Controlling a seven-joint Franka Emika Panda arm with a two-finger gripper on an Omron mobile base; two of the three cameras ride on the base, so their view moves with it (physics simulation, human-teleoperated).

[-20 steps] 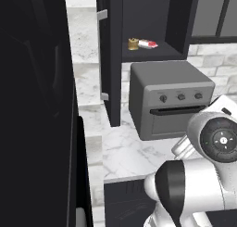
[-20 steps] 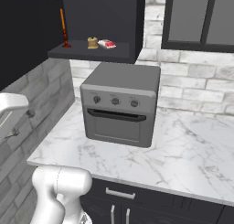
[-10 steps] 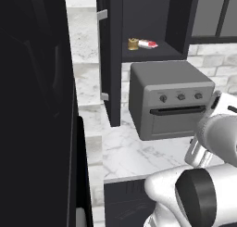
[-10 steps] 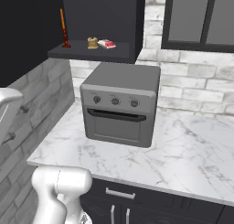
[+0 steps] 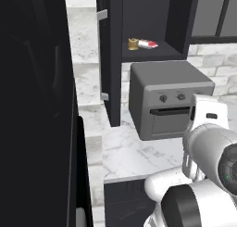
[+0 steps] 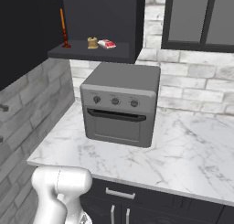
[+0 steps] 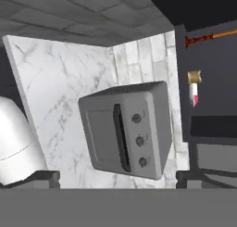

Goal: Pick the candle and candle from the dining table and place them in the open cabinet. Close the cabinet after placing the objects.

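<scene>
The grey toaster oven [image 6: 119, 104] stands on the white marble counter [image 6: 183, 159], set back against the pale brick wall [image 6: 201, 88], and everything else sorts itself around it. Directly above the oven hangs the dark cabinet [image 6: 91, 22], open, its shelf edge just over the oven's top. On that shelf, toward the left end as seen from the right base view, a tall orange candle on a dark red holder [image 6: 64, 30] stands upright; further along the shelf, roughly above the oven's left half, sit a small tan candle [image 6: 93, 43] and, just beside it, a flat red and white packet [image 6: 107, 44]. The cabinet door [image 5: 109, 59] is swung out to the left of the oven, edge-on in the left base view, with its silver handle ends showing against the wall. To the right of the cabinet, above the oven's right side, is a grey-paned cabinet [image 6: 201, 17]. In front of the oven the white arm [image 5: 208, 142] rises from below the counter edge. In the hand view the gripper [image 7: 118, 179] faces the oven's door and knobs from some way off, its two dark fingertips [image 7: 44, 177] standing wide apart with nothing between them.
</scene>
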